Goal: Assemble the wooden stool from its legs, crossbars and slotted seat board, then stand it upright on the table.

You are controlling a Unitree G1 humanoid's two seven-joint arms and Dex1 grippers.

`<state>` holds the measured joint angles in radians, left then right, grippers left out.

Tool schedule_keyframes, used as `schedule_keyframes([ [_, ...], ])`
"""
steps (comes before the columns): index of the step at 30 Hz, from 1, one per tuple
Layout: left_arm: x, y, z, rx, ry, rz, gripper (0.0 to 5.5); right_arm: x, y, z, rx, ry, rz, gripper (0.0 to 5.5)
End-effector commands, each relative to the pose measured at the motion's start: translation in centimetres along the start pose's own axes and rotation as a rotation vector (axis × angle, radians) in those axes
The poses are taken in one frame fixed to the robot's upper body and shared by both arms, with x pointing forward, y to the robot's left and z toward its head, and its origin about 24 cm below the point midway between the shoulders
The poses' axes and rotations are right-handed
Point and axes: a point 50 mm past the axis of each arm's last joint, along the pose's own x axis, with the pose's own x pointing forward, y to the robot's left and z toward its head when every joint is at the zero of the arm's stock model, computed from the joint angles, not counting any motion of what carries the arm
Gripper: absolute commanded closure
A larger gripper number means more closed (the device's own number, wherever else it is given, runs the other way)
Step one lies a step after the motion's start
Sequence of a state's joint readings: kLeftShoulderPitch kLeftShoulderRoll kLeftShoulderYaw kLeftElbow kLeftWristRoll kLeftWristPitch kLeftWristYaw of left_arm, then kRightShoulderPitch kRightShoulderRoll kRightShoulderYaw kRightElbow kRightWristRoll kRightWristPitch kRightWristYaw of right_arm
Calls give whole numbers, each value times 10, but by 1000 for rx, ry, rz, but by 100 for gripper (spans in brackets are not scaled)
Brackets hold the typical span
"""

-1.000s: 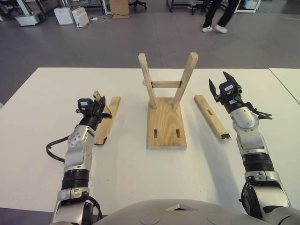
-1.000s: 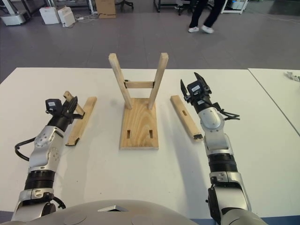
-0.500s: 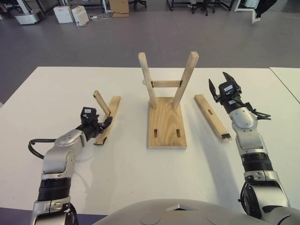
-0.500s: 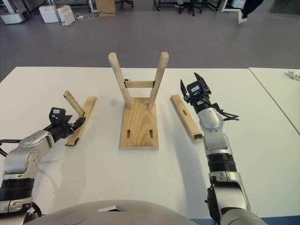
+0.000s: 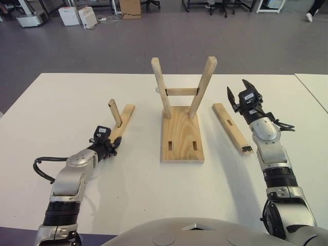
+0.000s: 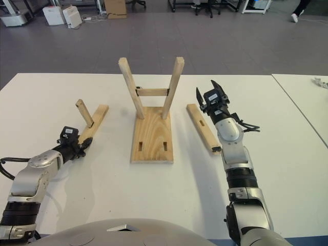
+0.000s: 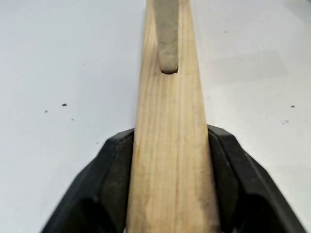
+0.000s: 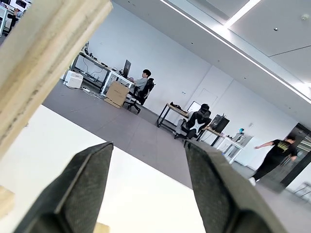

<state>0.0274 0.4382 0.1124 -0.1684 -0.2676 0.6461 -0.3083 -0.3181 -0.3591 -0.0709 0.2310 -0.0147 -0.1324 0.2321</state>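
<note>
The slotted seat board [image 5: 182, 138] lies flat mid-table with two legs [image 5: 160, 87] [image 5: 203, 86] standing up from its far end, joined by a crossbar [image 5: 182, 92]. Left of it lies another leg [image 5: 124, 120] with a short crossbar [image 5: 115, 113] sticking up from it. My left gripper [image 5: 108, 145] is shut on this leg's near end; its black fingers [image 7: 114, 170] press both sides of the wood [image 7: 170, 145]. A loose slotted leg [image 5: 231, 127] lies to the right of the board. My right gripper [image 5: 241, 93] hangs open just right of that leg's far end, holding nothing.
The white table [image 5: 154, 184] has bare room in front of the board and at the far left. A second table's corner [image 5: 313, 87] sits at the right. Beyond the far edge is open grey floor.
My left arm has drawn back toward me, the gripper going from the short crossbar down to the leg's near end. The leg has turned, so its crossbar stands more upright. The right arm stayed put.
</note>
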Motion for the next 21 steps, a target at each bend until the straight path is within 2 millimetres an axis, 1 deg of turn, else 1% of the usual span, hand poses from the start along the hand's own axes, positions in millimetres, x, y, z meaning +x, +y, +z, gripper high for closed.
schedule_keyframes([
  [1,-25,4,105,-53,-575,-37,348,23,-7,58,442,-150,141,279],
  [2,-32,4,126,-29,-662,-32,348,29,-7,81,509,-210,200,279],
  [3,-40,-7,156,-10,-777,-84,348,38,-8,118,622,-313,277,279],
  [4,-47,-20,180,10,-867,-147,348,43,-8,150,711,-393,357,279],
  [5,-53,-36,200,44,-932,-229,348,49,-5,182,793,-464,440,279],
  [6,-55,-50,212,83,-964,-289,348,54,-1,204,854,-497,507,279],
  [8,-50,-70,223,136,-972,-369,348,61,11,231,953,-501,622,279],
  [10,-47,-87,227,175,-965,-445,348,67,20,242,1077,-470,694,279],
  [13,-44,-102,225,222,-948,-505,348,72,21,246,1237,-427,728,279],
  [15,-44,-107,222,234,-939,-537,348,74,19,245,1269,-412,724,279],
  [18,-45,-110,217,268,-926,-562,348,77,12,239,1299,-374,683,279],
  [19,-45,-110,215,282,-918,-562,348,76,10,237,1305,-362,671,296],
  [21,-45,-109,211,314,-898,-576,348,73,6,230,1302,-318,649,354],
])
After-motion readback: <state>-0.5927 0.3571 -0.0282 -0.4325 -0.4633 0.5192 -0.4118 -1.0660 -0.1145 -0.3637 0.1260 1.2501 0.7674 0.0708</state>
